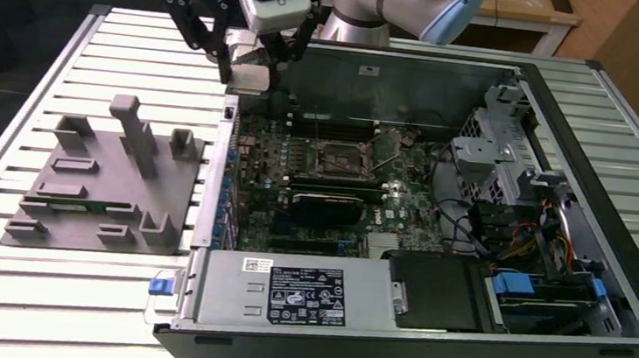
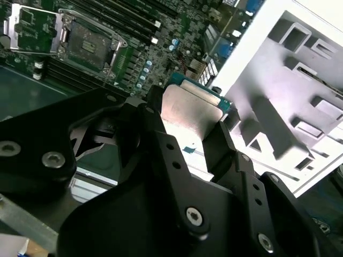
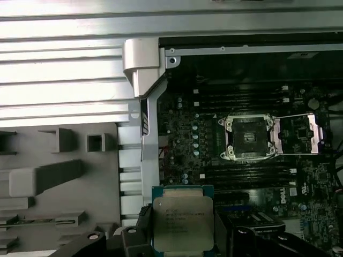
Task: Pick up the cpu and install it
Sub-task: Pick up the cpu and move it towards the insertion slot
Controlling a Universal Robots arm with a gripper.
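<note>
Gripper (image 3: 182, 238) clenched on cpu (image 3: 182, 222) by two opposite edges. Chip hangs above edge of PC case (image 1: 597, 215), well apart from open socket (image 3: 249, 138) (load plate (image 3: 305, 134) flipped up). My judgement: carry wants chip level, edge grip steady, no tilt. Case lies open on slatted aluminium table (image 1: 4, 289), with grey parts fixture (image 1: 95, 201) beside and wooden desk (image 1: 541, 11) behind.

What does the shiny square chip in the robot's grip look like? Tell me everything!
The cpu is a flat square with a silver metal top, faint print and a thin green rim. The tool pinches two opposite edges, holding it in the air by the open computer case, away from the empty socket.
</note>
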